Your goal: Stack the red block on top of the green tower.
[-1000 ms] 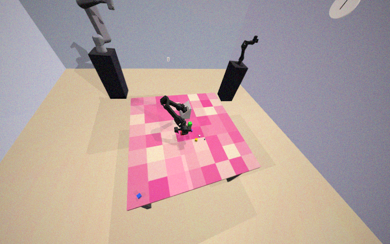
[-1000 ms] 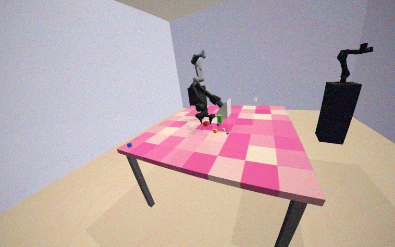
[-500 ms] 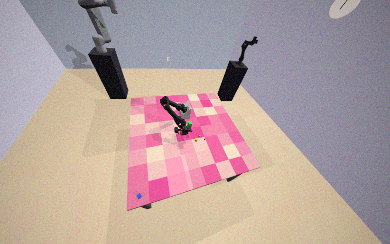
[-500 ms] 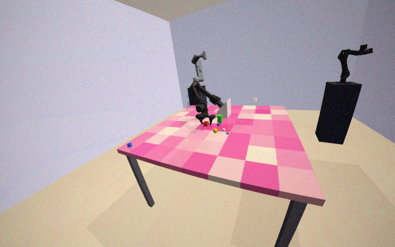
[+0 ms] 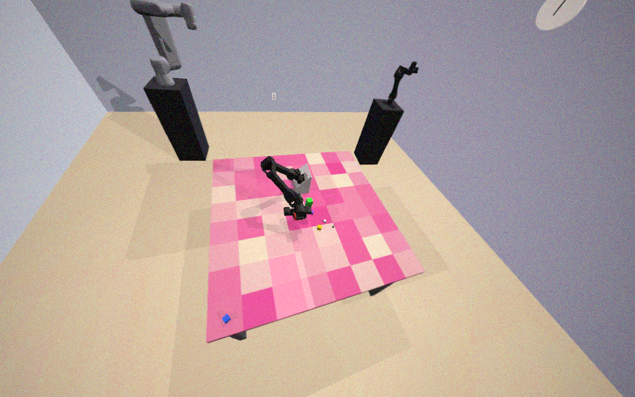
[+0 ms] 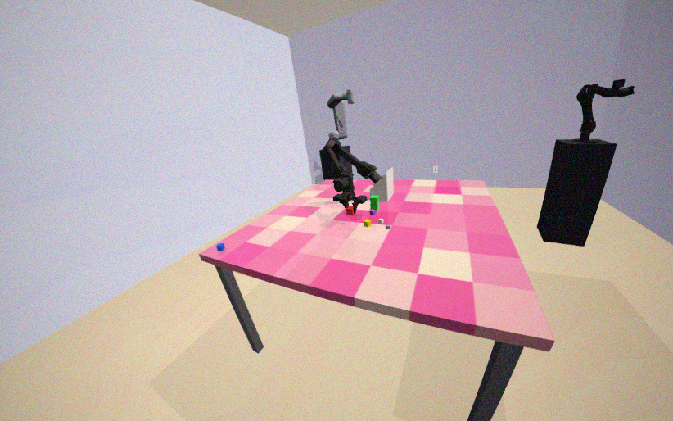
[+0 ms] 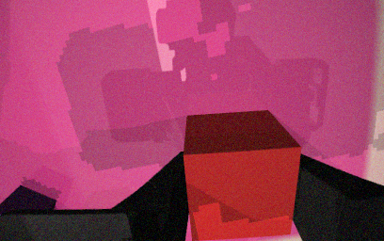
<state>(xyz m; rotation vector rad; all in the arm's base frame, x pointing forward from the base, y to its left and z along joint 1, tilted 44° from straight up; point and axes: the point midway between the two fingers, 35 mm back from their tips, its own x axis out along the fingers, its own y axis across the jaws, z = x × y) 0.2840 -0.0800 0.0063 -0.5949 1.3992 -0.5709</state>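
From where I'm standing, nothing here is showing any writing: no words, labels, brands, numbers or signs that can be read.

We see a pink checkered table (image 6: 436,258) carrying a green tower (image 6: 374,201) mid-table. Just beside the tower sit a red block (image 6: 350,210) and purple block (image 6: 372,211); a yellow block (image 6: 367,223) lies near, a blue block (image 6: 220,246) well apart at the table's corner.
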